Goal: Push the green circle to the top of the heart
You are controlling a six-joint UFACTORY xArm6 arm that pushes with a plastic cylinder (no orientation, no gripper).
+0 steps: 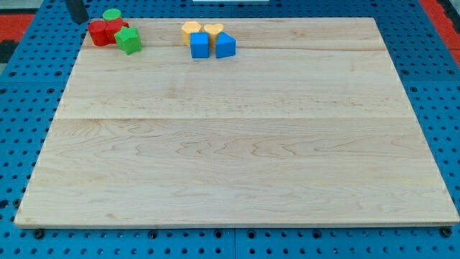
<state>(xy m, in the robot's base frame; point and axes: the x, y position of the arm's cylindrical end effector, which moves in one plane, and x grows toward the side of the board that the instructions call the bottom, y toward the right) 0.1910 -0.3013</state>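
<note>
From the one camera view, the pale wooden board (237,137) lies on a blue pegboard bench (438,86), and all the blocks crowd along the view's top edge. At the top left sits the green circle, a small round green block (111,14), touching the back of a red block (98,33) and a second red block (115,29) whose shapes I cannot make out. A green star-like block (129,40) rests against them on the view's right.

The dark rod (76,9) comes down at the very top left corner; my tip (82,21) ends just beside the red pair, to the view's left of the green circle. There are no jaws to speak of, so nothing is grasped (it only pushes).

Well apart to the view's right stand a yellow rounded block (190,29) and the yellow heart block (213,30), with a blue cube (200,45) and a blue wedge-like block (226,45) right in front. I judge the tip sits left so it can sweep the circle rightward along the top edge, behind the heart; the push looks hardly begun.
</note>
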